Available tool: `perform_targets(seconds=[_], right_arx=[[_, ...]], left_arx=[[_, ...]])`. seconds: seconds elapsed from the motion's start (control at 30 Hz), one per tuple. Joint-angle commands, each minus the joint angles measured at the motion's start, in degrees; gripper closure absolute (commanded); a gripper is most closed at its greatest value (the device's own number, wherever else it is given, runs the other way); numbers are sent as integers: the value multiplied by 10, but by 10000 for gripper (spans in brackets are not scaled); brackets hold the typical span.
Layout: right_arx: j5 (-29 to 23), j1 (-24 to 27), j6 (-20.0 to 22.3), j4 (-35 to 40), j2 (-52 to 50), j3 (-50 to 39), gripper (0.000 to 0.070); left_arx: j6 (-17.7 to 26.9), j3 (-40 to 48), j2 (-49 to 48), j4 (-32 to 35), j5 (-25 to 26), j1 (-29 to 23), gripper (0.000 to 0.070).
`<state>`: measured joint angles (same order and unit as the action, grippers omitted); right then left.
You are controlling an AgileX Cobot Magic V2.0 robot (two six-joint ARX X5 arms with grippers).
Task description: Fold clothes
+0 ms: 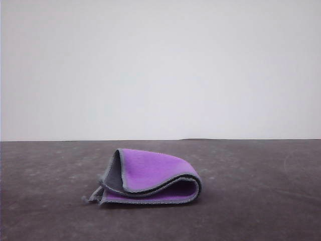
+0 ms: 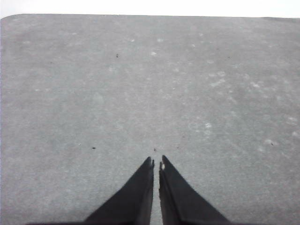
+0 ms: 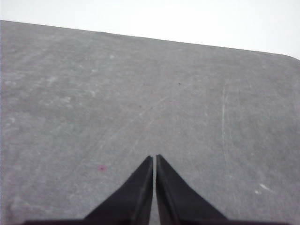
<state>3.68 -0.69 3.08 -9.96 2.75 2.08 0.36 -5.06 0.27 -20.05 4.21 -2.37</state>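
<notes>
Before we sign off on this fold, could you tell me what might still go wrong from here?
1. The small purple and dark grey soft cloth lies folded but puffy, its upper layer arched over a gap; it may spring open.
2. Its stitched edges look uneven at the left, with a corner sticking out, so the fold may count as untidy.
3. Both the left gripper and right gripper are shut over the bare dark grey tabletop, so nothing holds the cloth.

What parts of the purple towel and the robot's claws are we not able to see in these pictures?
- Front view: the folded purple and dark grey soft cloth hides its own underside and inner layers, so how many times it is folded stays unclear.
- Front view: the cloth's far side is hidden behind its raised fold.
- Left wrist view: the left claw is cut off by the picture's edge; the dark grey table lies beyond.
- Right wrist view: the right claw is cut off likewise.
</notes>
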Motion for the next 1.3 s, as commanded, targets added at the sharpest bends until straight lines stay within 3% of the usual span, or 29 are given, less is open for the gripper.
perform_targets(seconds=[0.0, 0.53, 1.27], right_arx=[[-10, 1, -11, 5, -9, -9, 696], [-22, 1, -39, 2, -25, -14, 696], [-22, 1, -39, 10, -25, -14, 696]], left_arx=[[-4, 12, 0, -2, -2, 0, 689], [-4, 12, 0, 0, -2, 0, 689], [-4, 12, 0, 0, -2, 0, 689]])
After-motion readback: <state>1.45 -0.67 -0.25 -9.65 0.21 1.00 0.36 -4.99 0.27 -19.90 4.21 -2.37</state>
